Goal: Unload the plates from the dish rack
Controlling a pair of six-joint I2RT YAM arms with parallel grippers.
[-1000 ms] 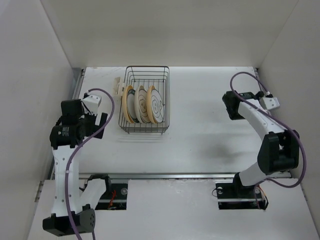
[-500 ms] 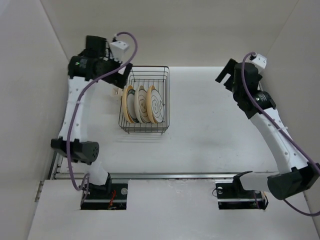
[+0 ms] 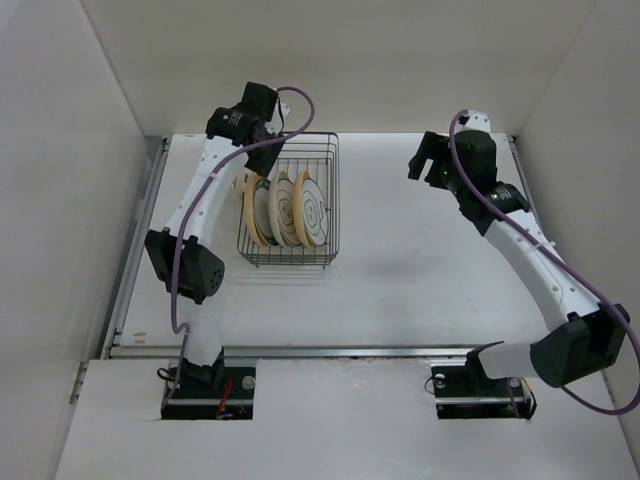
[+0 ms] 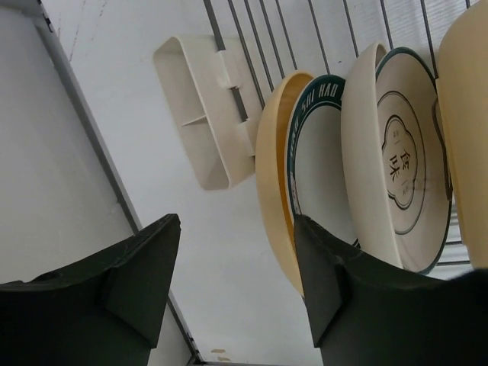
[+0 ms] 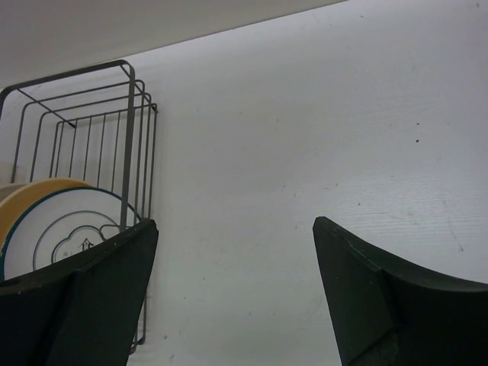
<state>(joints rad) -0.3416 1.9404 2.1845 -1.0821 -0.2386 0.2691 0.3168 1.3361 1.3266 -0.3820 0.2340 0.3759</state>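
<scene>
Left wrist view first: the left gripper (image 4: 236,225) hangs partly open and empty, touching nothing, right above the dish rack (image 3: 286,262) at the end nearest the left arm. Just below its fingers stands the yellow-tan plate (image 4: 271,191), on edge at that end of the rack. The teal-rimmed plate (image 4: 320,175) is tucked tight behind it, and a cream plate (image 4: 396,168) with a dark ring sits deeper in the rack. The gap between those first two looks thin. So I'd say the trick is to come straight down with one finger outside the yellow-tan rim and one slipped into that gap. Pinch high on the rim, then lift vertically so nothing drags on the divider wires. The cream caddy (image 4: 202,122) clips on just outside the rack's wall, worth steering clear of. Farther off, the right gripper (image 5: 234,226) hovers well out from the rack's opposite side over bare table (image 3: 420,270), jaws wide, carrying nothing
</scene>
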